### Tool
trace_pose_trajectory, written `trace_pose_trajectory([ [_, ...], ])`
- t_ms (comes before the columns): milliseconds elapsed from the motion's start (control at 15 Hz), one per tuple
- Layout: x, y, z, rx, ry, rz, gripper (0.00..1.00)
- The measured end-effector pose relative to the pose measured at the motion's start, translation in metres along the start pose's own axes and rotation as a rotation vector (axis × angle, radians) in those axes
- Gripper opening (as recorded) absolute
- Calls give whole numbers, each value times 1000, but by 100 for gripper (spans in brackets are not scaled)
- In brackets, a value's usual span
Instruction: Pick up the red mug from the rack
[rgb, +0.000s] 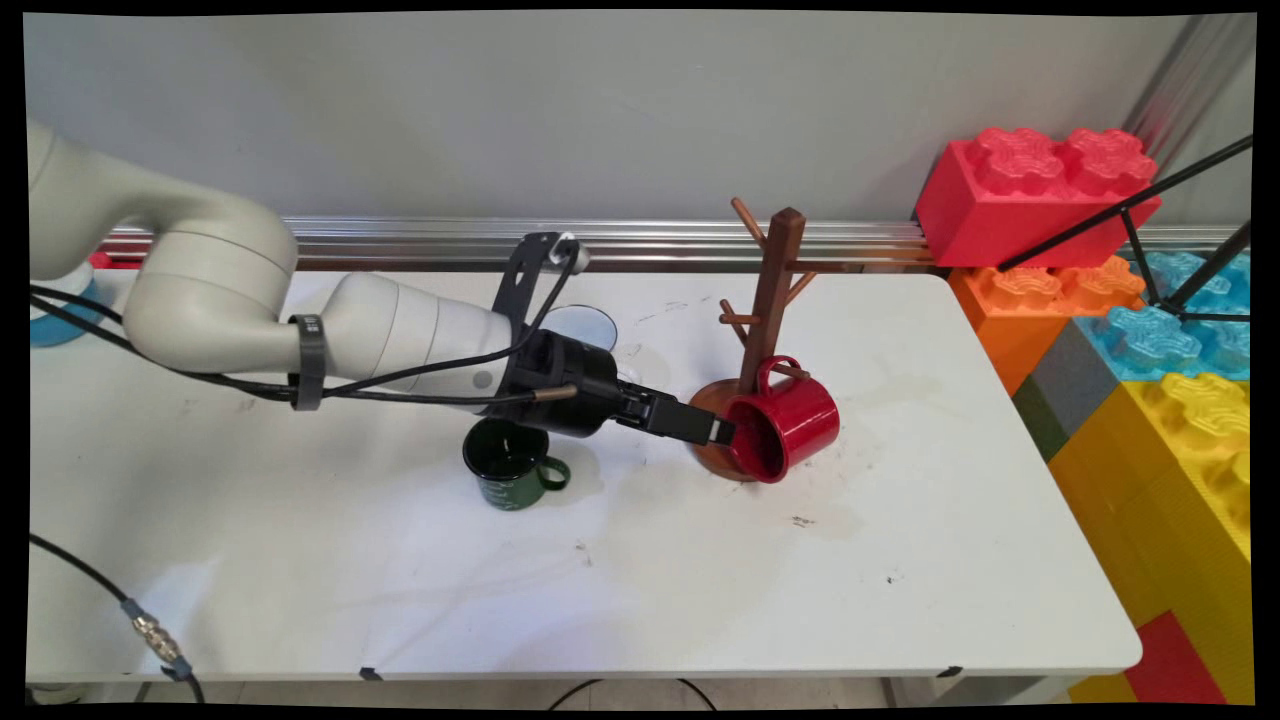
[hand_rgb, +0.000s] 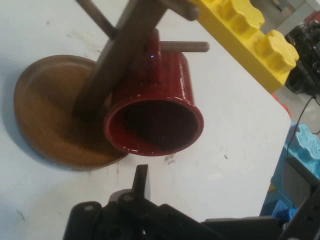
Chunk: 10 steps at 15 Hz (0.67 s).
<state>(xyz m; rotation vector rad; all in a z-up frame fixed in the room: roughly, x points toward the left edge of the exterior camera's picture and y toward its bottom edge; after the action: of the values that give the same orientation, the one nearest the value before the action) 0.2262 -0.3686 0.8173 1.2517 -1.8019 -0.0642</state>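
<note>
Table (rgb: 300, 560): white, scuffed, bearing all smaller items. Blocks (rgb: 1040, 190): large red, orange, blue and yellow, stacked off the right edge. Arm (rgb: 220, 290): white, reaching in from the left, cables hanging. Mug tree (rgb: 772, 290): brown wood, upright on a round base, centre-right. Red mug (rgb: 790, 425): hung by its handle on a low peg, tilted, mouth facing left and near, rim over the base. Gripper (rgb: 722, 432): black, level, tips just at the red mug's rim; the jaws are open. Green mug (rgb: 508, 468): upright, near side of the wrist, handle right.
</note>
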Motion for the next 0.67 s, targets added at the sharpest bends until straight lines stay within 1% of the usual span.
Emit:
trace_pose_trajectory([
  [133,-2,0,0,-6,4,-14,100],
  [400,-4,9,7,-47,17,-29,100],
  [667,-4,17,17,-60,30,-38,100],
])
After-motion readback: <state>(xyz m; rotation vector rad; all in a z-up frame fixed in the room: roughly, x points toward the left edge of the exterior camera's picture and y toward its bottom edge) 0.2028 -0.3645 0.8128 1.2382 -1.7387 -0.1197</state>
